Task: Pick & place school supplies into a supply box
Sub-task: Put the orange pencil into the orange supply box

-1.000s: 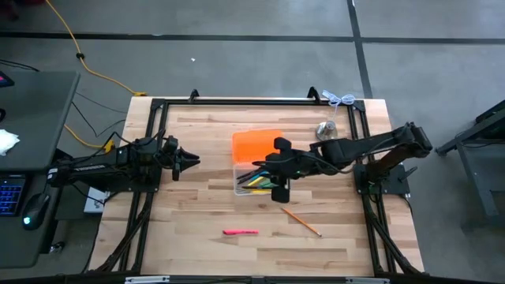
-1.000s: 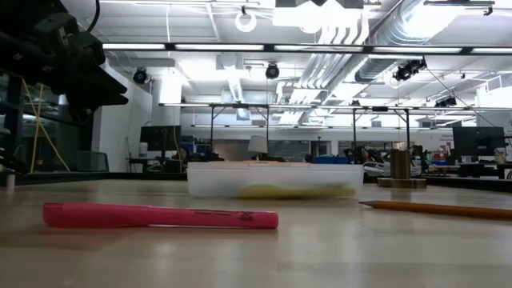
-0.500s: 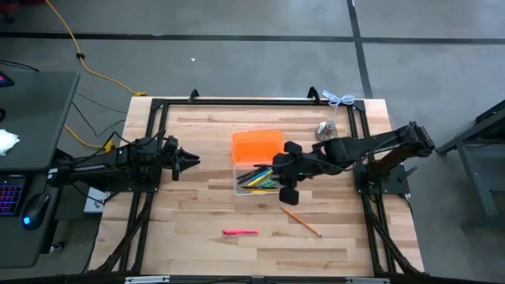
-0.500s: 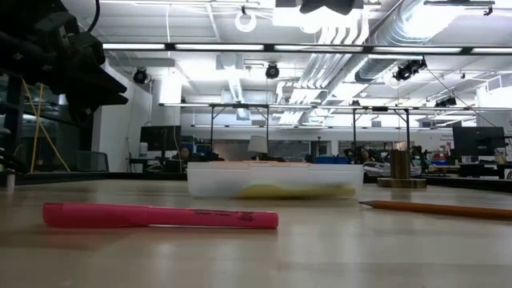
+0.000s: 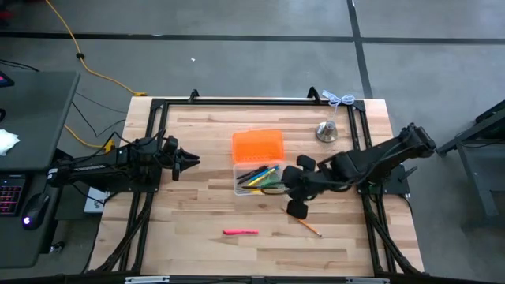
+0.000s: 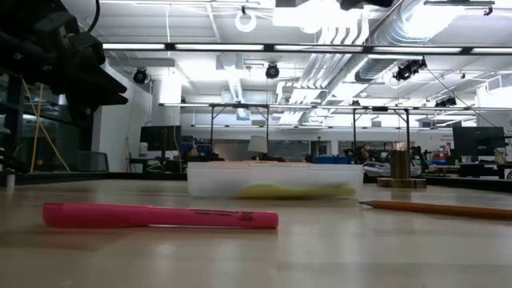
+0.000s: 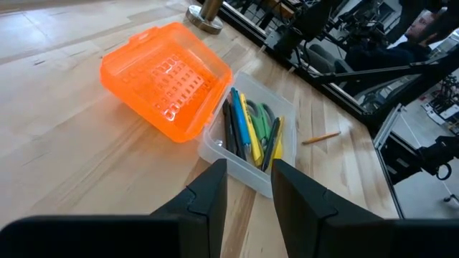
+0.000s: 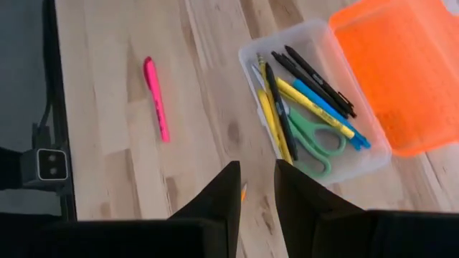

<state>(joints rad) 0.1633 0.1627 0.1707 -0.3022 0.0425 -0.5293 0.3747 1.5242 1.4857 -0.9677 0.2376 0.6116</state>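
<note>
**benchrat:** so where's the right end effector (image 5: 297,207) vs. the stuff that's not packed?

**looper_k:** Starting at the near edge of the table (image 5: 197,252): the pink marker (image 5: 240,232) lies flat, on its own, well off to the left of that end effector. Next back is the wooden pencil (image 5: 303,222), lying at a slant. The right end effector hangs right over its upper end, and in the right wrist view only the orange tip (image 8: 244,192) pokes out between the two fingers (image 8: 222,197). Fingers have a narrow gap between them, nothing in them.

**benchrat:** and the box?

**looper_k:** Supply box (image 5: 237,188) is just beyond and to the left of that end effector, near the table's middle. Clear tray holds yellow, blue and black pens plus the green-handled scissors (image 8: 311,139); the orange lid (image 5: 257,146) is flipped open on the far side.

**benchrat:** left arm?

**looper_k:** Parked at the left side; left end effector (image 5: 192,161) points toward the box, well apart from it, fingers slightly apart and empty. Farthest back, a silver bell-shaped thing (image 5: 326,131) stands near the right rear corner.
</note>
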